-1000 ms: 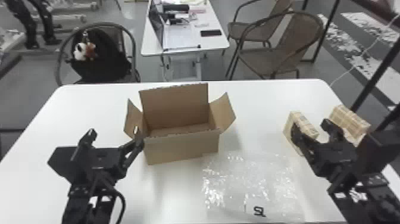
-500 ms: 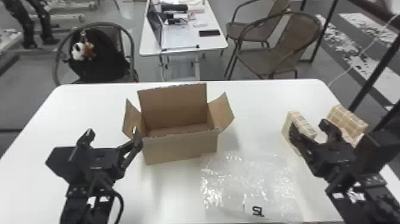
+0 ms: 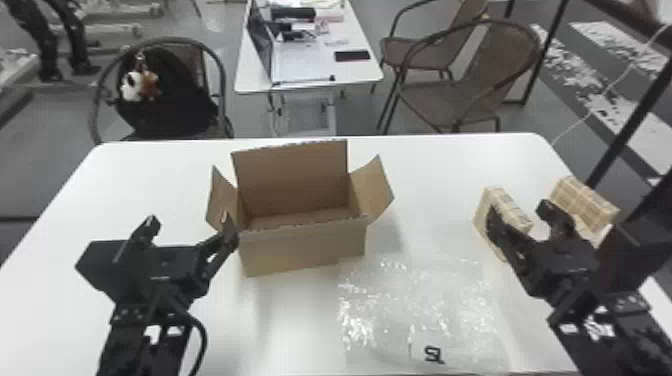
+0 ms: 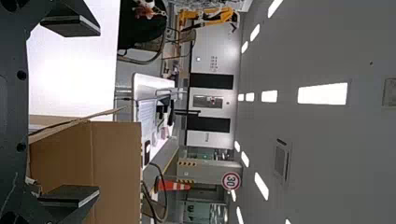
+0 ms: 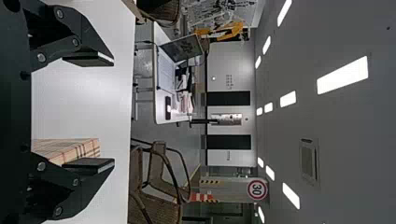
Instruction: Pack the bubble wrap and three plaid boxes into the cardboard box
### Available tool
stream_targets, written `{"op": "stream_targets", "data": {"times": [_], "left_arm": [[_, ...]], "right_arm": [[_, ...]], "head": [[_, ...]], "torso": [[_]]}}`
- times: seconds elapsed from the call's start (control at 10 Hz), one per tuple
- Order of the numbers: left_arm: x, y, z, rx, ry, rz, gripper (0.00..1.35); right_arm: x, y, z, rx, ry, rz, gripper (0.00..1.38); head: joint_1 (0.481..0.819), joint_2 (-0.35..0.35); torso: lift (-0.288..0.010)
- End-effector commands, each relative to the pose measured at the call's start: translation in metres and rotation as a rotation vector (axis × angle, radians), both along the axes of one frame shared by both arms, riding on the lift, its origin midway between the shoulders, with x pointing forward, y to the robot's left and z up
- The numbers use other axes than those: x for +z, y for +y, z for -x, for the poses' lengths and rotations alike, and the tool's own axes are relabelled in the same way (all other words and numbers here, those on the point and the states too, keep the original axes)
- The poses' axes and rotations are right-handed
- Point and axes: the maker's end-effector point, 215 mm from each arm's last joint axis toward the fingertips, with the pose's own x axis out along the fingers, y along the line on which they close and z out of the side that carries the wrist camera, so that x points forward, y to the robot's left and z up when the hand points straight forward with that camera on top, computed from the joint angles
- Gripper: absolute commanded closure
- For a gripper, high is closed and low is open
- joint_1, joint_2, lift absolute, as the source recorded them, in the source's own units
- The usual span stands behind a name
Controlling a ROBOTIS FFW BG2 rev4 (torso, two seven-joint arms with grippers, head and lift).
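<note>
left hand spread wide, right hand part open, both empty; cardboard box mouth up, long axis left-right.

Your head camera looks from high, towards twelve o'clock and down on the table. Both your wrist cameras, turned sideways, look from lower towards twelve o'clock, the left near the cardboard box, the right near a plaid box. All three share the far desk.

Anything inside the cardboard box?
Cardboard box: no items on the visible strip of floor. The front wall hides the floor nearest the robot, so can't tell there.
</note>
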Motion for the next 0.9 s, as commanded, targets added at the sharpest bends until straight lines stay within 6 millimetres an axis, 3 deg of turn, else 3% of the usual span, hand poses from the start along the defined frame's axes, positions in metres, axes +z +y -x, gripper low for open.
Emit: {"op": "stream_targets", "data": {"times": [0.0, 0.2, 0.4, 0.8], "left_arm": [[0.008, 0.011, -0.016, -0.02, 0.011, 0.063, 0.11], [0.009, 0.018, -0.034, -0.042, 0.108, 0.102, 0.11], [-0.012, 0.01, -0.044, -0.132, 0.234, 0.19, 0.11], [-0.03, 0.002, -0.053, -0.187, 0.376, 0.25, 0.11]], "right_arm": [[-0.001, 0.002, 0.0, 0.005, 0.002, 0.001, 0.49], [-0.001, 0.003, 0.0, 0.01, 0.002, 0.002, 0.49], [-0.002, 0.004, 0.0, 0.013, 0.004, 0.001, 0.49], [-0.002, 0.01, -0.003, 0.036, -0.002, -0.001, 0.49]], "head": [[0.695, 0.034], [0.695, 0.047], [0.695, 0.05], [0.695, 0.047]], "torso": [[-0.132], [-0.132], [-0.132], [-0.132]]}}
